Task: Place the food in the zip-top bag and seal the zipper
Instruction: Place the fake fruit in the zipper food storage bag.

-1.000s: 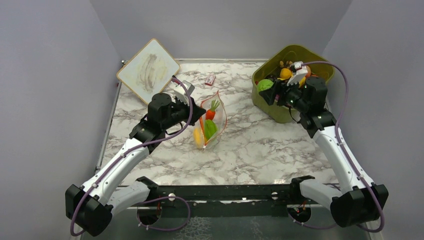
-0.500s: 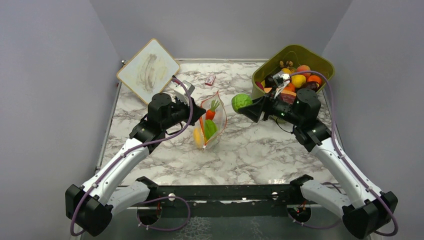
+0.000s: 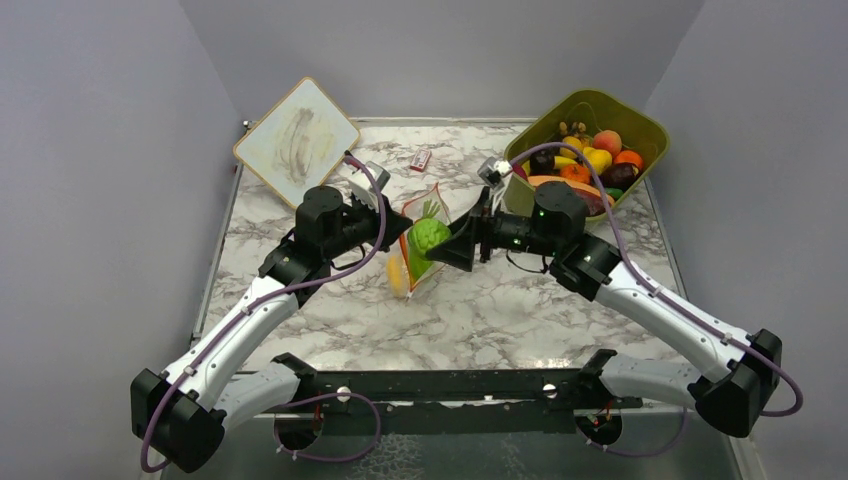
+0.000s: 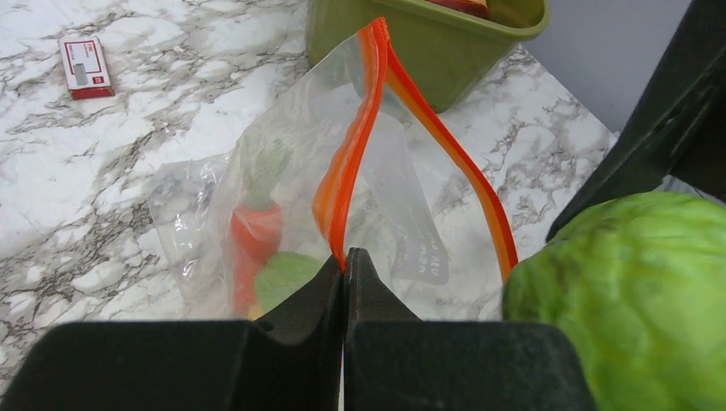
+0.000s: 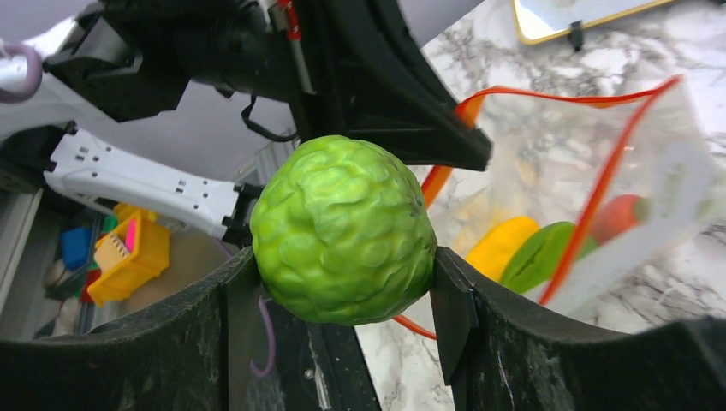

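Zipper [image 4: 354,145] long axis near-far; zip-top bag [image 4: 197,188] mouth up.

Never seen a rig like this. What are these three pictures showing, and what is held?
These are two robot arms bolted at the near edge of a marble-patterned table. One picture looks down from above; the other two come from cameras on each wrist. The left tool is shut on the orange-red zipper strip of a clear floppy plastic bag, holding its mouth open; an orange toy carrot and other toys lie inside. The right tool grips a bumpy green toy fruit just by the bag's mouth. An olive-green plastic tub holds more toy food, and a small red-white packet lies on the table.
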Robot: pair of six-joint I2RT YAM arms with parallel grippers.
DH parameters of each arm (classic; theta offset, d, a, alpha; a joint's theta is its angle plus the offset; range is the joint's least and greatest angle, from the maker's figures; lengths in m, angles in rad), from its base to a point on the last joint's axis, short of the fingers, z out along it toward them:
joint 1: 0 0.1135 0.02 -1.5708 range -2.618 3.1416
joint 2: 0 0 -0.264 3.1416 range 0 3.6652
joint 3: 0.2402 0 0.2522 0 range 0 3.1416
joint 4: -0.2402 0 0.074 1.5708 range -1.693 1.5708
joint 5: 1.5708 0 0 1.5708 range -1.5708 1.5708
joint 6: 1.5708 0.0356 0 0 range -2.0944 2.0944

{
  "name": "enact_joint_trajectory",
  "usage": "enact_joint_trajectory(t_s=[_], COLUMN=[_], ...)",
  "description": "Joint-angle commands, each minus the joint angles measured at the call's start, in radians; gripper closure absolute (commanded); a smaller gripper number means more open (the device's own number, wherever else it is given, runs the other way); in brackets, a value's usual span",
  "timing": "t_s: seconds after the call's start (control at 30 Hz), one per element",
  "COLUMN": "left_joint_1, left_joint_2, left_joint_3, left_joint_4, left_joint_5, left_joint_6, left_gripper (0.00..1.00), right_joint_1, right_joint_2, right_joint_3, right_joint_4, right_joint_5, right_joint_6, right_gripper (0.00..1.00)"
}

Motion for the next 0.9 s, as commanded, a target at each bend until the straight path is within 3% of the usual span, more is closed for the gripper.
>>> enact_joint_trajectory(t_s=[0.0, 0.2, 0.4, 0.73, 0.87], left_joint_1=[-0.002, -0.002, -0.002, -0.002, -0.002], left_joint_2=[-0.015, -0.021, -0.030, -0.048, -0.048], left_joint_3=[-0.009, -0.014, -0.033, -0.048, -0.049], left_joint_4=[0.042, 0.055, 0.107, 0.133, 0.131], left_joint_5=[0.049, 0.068, 0.103, 0.137, 0.133], left_joint_6=[0.005, 0.002, -0.033, -0.031, -0.032], left_gripper=[1.00, 1.00, 1.00, 1.00, 1.00], right_joint_1=[0.027, 0.029, 0.031, 0.036, 0.035], right_joint_2=[0.032, 0.087, 0.172, 0.215, 0.242], right_joint_3=[0.035, 0.067, 0.069, 0.070, 0.076], right_joint_4=[-0.049, -0.116, -0.146, -0.013, 0.015], right_joint_5=[0.141, 0.270, 0.278, 0.368, 0.354], right_joint_6=[-0.058, -0.124, -0.186, -0.185, -0.160], right_gripper=[0.51, 0.51, 0.49, 0.49, 0.43])
